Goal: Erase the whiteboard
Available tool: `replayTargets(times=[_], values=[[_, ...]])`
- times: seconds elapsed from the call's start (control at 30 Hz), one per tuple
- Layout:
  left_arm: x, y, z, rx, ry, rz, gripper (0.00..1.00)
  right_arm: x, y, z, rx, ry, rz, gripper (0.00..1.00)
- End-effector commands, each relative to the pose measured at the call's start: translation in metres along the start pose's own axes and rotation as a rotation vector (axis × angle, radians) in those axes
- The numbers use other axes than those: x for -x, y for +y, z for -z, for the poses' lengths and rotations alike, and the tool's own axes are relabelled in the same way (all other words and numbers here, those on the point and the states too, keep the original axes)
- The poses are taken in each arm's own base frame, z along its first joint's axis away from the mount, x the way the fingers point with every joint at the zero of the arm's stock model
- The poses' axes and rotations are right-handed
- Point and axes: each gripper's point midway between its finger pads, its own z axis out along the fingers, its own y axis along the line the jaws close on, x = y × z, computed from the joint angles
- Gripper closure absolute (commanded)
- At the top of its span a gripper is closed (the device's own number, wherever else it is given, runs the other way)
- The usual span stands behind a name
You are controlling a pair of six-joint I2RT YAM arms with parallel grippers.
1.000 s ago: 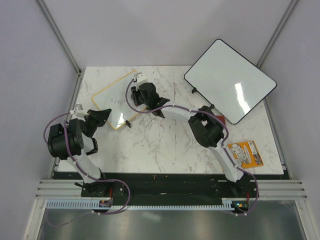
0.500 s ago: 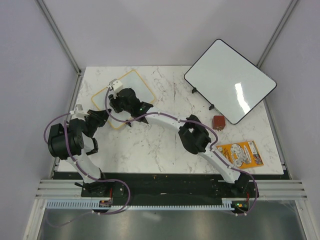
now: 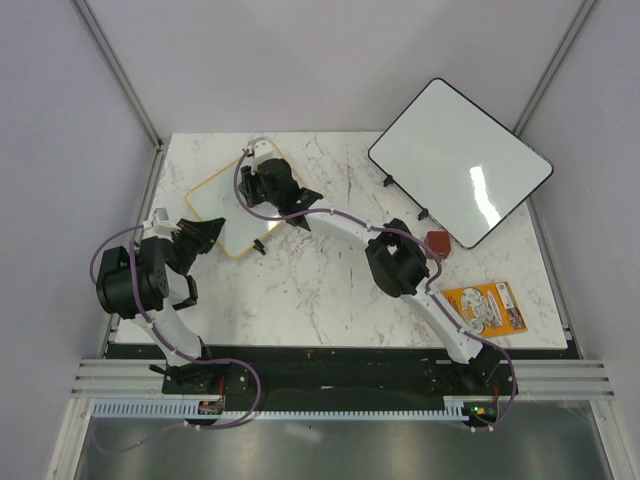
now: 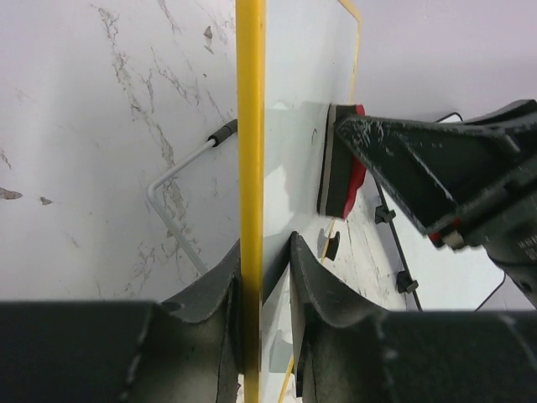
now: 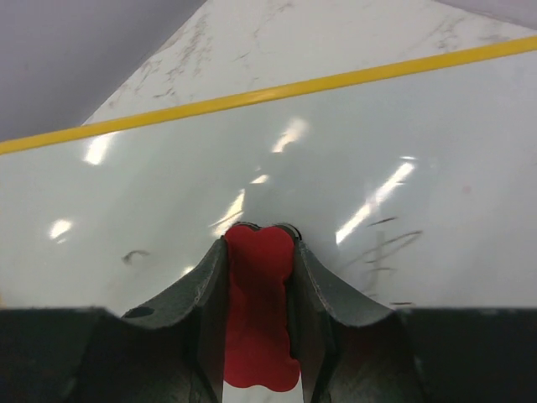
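- Furthest left we find the left gripper (image 3: pixel 208 233), its fingers (image 4: pixel 214 302) pinching the near-left edge of the whiteboard (image 3: pixel 220 205). In the left wrist view the yellow frame runs straight up between the two black fingers.
- Just beside that frame a bent wire leg (image 4: pixel 172 189) shows over the marble table (image 3: pixel 330 290) (whether it touches the marble we cannot tell).
- The whiteboard sits on the far-left part of the table, well apart from the larger board, and we see faint pen marks (image 5: pixel 382 248) on its white face.
- Over the board's right half is the right gripper (image 3: pixel 265 185), pressed together on a red eraser (image 5: pixel 256 319). The left wrist view shows the eraser's dark pad against the white face.
- Further right, a bigger black-framed board (image 3: pixel 460 160) overhangs the table's far-right corner.
- Near that board's lower edge we see a small brown block (image 3: pixel 438 243).
- Closer to the arm bases, on the right side of the table, lies an orange packet (image 3: pixel 490 307).
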Motion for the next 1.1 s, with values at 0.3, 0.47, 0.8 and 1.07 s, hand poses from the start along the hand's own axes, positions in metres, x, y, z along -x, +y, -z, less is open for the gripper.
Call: replayTargets(times=[0.3, 0.47, 0.8, 1.07], values=[[0.023, -0.05, -0.001, -0.207, -0.107, -0.192, 0.98, -0.077, -0.141, 0.008, -0.275, 0.209, -0.102, 1.0], [0.022, -0.051, -0.002, -0.213, -0.104, -0.197, 0.98, -0.085, -0.072, 0.011, -0.121, 0.231, 0.008, 1.0], [0.021, -0.052, -0.002, -0.216, -0.099, -0.196, 0.98, -0.11, 0.051, 0.029, 0.134, 0.256, 0.199, 1.0], [0.021, -0.052, -0.002, -0.217, -0.1, -0.195, 0.98, -0.106, 0.001, 0.01, 0.027, 0.249, 0.035, 1.0]])
